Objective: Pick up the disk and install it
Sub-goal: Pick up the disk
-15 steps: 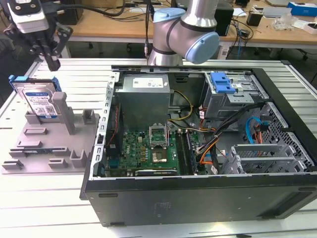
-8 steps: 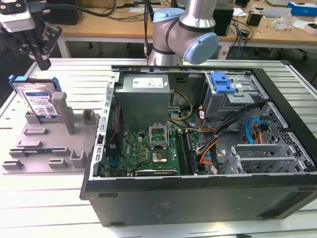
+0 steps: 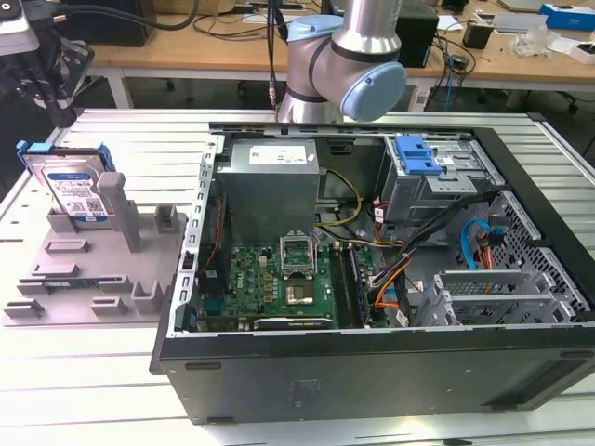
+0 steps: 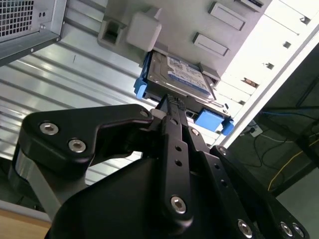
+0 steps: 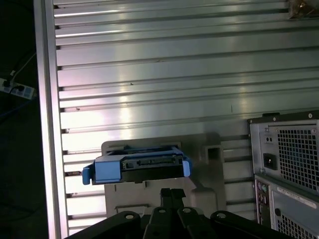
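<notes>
Disk (image 3: 76, 190) on edge in grey fixture (image 3: 93, 279), just beneath tool (image 4: 172, 99), apart, tool's tips together, empty.

On my feed, a slatted aluminium table (image 3: 84, 390) carries an open computer case (image 3: 372, 372) lying on its side. Inside, a green motherboard (image 3: 279, 279) sits next to a grey power supply (image 3: 272, 181). Toward the exterior view's right, a drive cage (image 3: 446, 186) carries a ribbed blue latch (image 3: 416, 156). Orange and yellow cables (image 3: 390, 288) run beside the board. Just beside the case, on the exterior view's left, a grey fixture (image 3: 93, 279) with upright posts rests on the table. Wooden benches (image 3: 502, 56) stand behind.
</notes>
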Available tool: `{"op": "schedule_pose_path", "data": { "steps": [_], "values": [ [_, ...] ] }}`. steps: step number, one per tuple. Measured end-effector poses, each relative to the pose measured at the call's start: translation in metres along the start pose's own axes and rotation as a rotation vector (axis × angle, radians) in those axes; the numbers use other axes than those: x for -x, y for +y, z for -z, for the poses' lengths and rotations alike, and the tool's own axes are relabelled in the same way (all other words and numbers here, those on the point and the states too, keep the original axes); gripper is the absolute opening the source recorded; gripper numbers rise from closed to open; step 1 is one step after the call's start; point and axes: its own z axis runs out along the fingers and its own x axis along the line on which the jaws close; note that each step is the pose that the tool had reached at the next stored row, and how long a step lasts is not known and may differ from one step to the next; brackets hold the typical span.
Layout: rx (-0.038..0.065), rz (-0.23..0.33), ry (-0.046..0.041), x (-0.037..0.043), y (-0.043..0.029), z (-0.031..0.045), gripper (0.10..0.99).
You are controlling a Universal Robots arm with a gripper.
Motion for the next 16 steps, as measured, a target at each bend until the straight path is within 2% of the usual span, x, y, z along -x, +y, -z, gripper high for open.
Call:
{"op": "schedule_pose_path", "data": {
  "steps": [12, 13, 15, 16],
  "values": [
    [-0.001, 0.002, 0.0008, 0.0, 0.0, 0.0, 0.106],
    [0.0, 0.008, 0.0021, 0.0, 0.0001, -0.0001, 0.106],
    [0.0, 0.05, 0.0126, 0.0, 0.0002, -0.0001, 0.106],
    [0.0, 0.065, 0.015, 0.0, 0.0002, 0.0, 0.106]
  ]
}}
